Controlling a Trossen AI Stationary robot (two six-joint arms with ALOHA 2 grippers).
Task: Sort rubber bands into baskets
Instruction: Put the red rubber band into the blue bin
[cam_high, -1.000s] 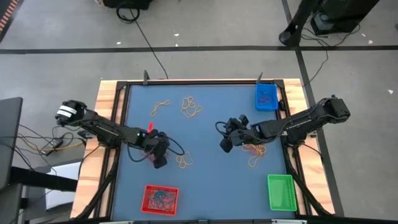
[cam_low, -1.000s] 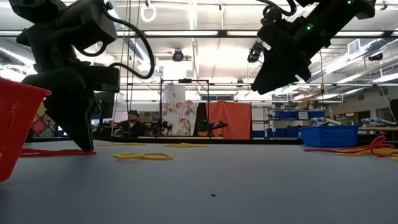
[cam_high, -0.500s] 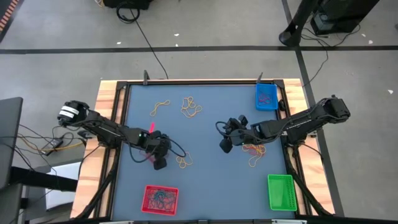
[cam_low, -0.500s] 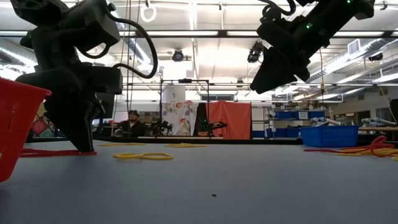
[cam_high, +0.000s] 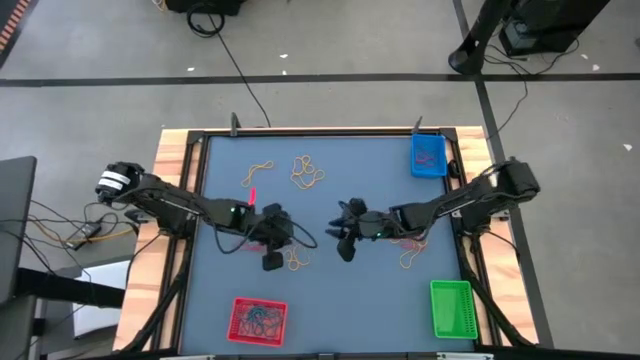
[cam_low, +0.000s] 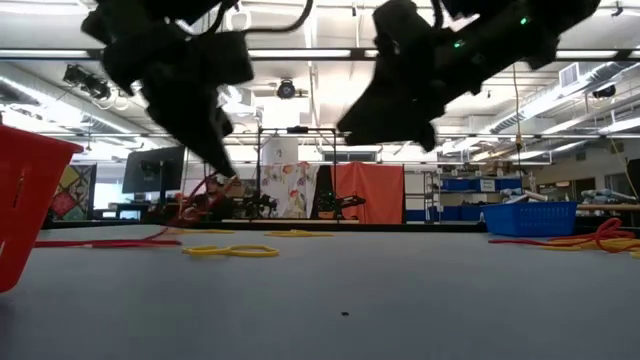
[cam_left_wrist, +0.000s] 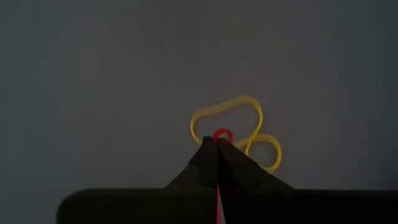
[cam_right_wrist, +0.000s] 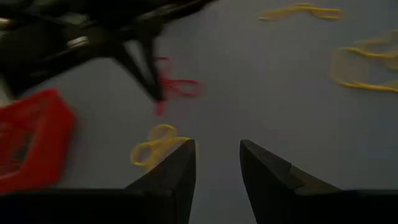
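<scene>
Holding tangled bands, red basket (cam_high: 258, 319); blue basket (cam_high: 428, 155) holds some too.

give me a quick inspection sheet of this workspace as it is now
surface: blue-grey table in a wooden frame
job's things: red basket, green basket, blue basket; yellow rubber bands loose on the mat, more near the right arm
clutter: nothing seen
grippers: left gripper shut on red rubber band, lifted above a yellow band; right gripper open, mid-table
cables: black cable on the floor behind the table
surroundings: lab room, red curtain
</scene>
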